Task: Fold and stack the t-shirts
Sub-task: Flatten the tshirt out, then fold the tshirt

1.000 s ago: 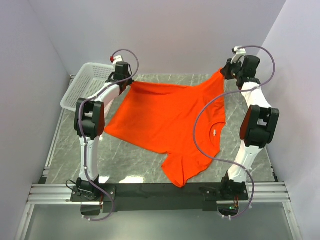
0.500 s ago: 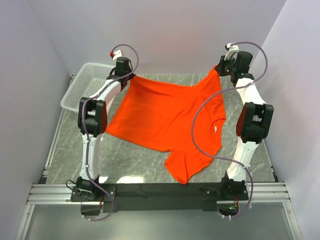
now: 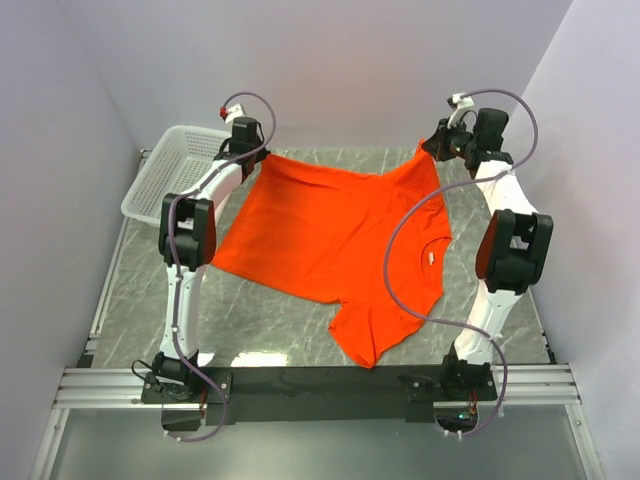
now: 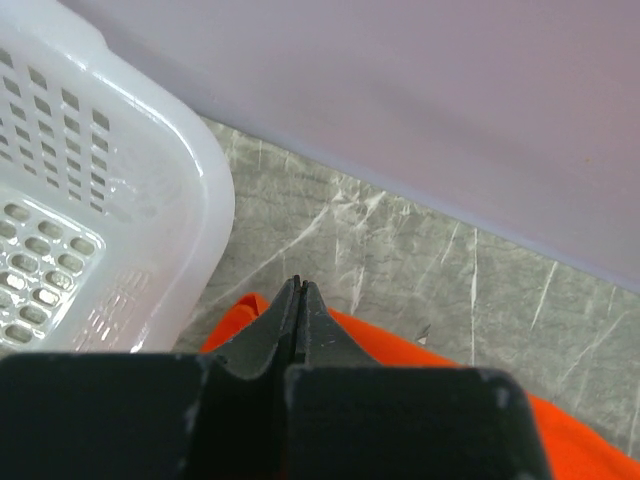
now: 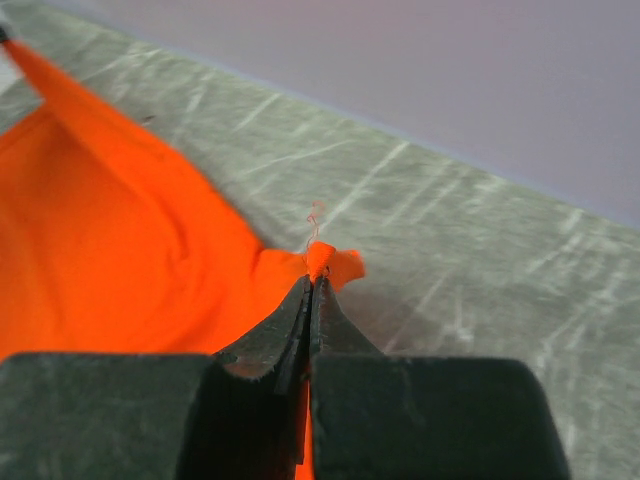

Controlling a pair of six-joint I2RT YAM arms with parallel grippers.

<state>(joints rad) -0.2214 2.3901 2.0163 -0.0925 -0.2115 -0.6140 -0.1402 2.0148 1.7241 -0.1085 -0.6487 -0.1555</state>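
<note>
One bright orange-red t-shirt (image 3: 340,230) hangs stretched between both arms over the far half of the table, its near sleeve drooping toward the front rail. My left gripper (image 3: 258,156) is shut on the shirt's far left hem corner (image 4: 245,305), right beside the basket. My right gripper (image 3: 432,146) is shut on the end of the far sleeve, and a small tuft of cloth (image 5: 332,262) pokes out past its closed fingertips. The neck label (image 3: 428,264) shows near the collar on the right.
A white mesh basket (image 3: 170,172) stands at the far left of the table; its rim (image 4: 205,215) lies just left of my left gripper. The back wall is close behind both grippers. The grey marbled table (image 3: 250,320) shows in front of the shirt.
The right gripper has moved slightly inward with the end of the far sleeve.
</note>
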